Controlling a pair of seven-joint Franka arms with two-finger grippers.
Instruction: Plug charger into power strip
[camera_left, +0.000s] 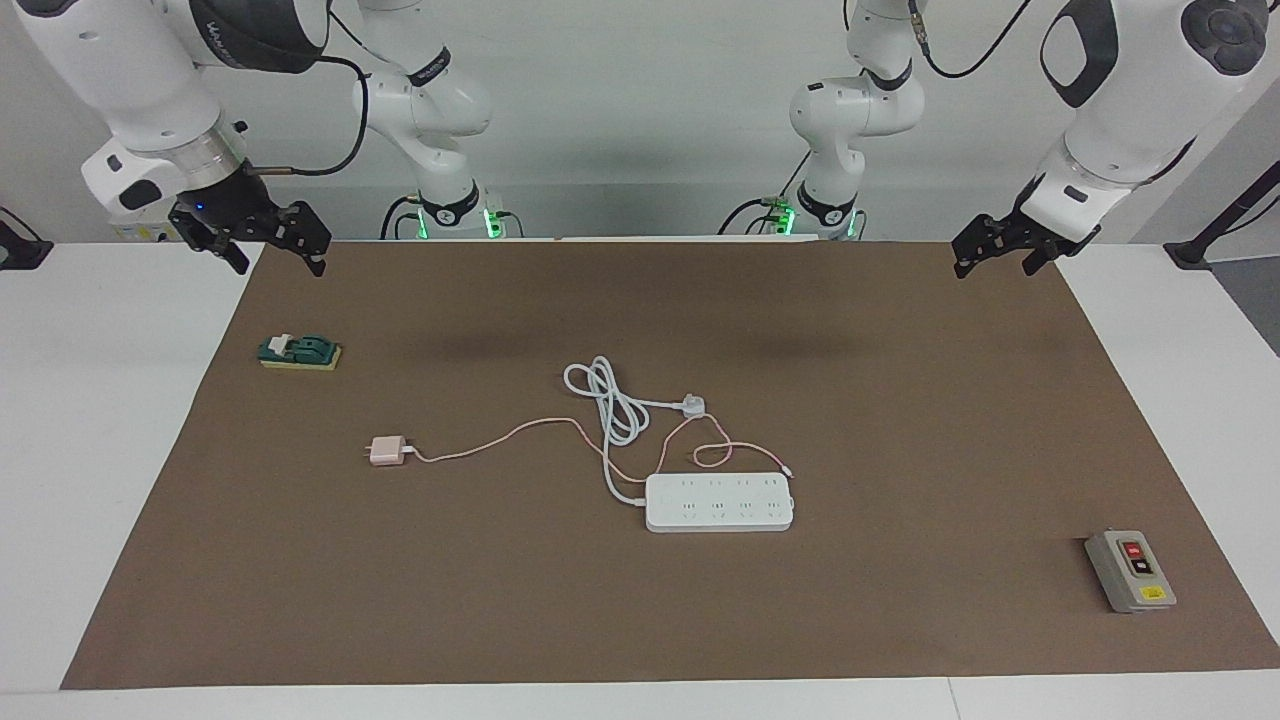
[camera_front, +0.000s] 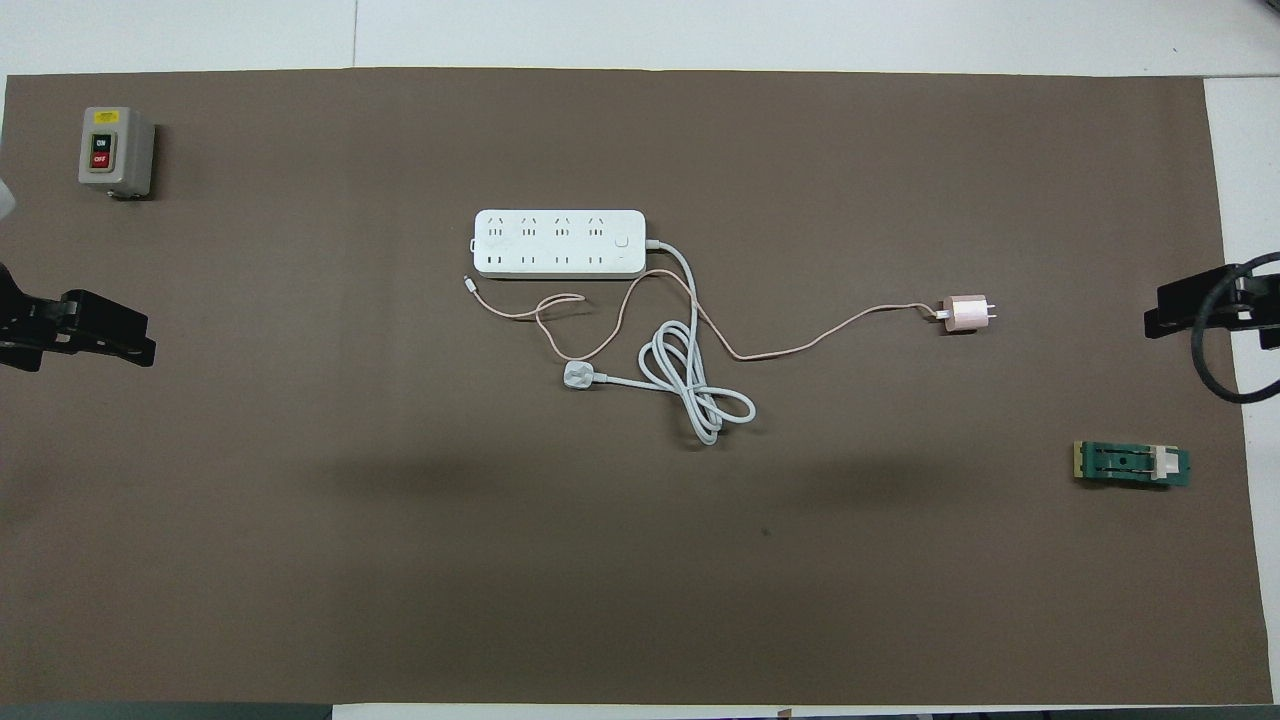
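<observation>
The power strip (camera_left: 720, 502) is a long white bar lying flat near the middle of the brown mat, sockets up; it also shows in the overhead view (camera_front: 558, 243). The charger (camera_left: 386, 451), a small pale pink cube, lies on the mat toward the right arm's end (camera_front: 966, 314). Its thin pink cable (camera_left: 500, 437) runs back toward the strip. My right gripper (camera_left: 280, 268) hangs open and empty over the mat's edge at its own end (camera_front: 1175, 310). My left gripper (camera_left: 995, 270) hangs open and empty over the mat's edge at the left arm's end (camera_front: 110, 335). The left arm waits; the right arm is moving.
The strip's thick white cord is coiled nearer to the robots and ends in a white three-pin plug (camera_left: 692, 405). A grey box with red and black buttons (camera_left: 1130, 571) stands at the left arm's end. A green switch block (camera_left: 300, 352) lies at the right arm's end.
</observation>
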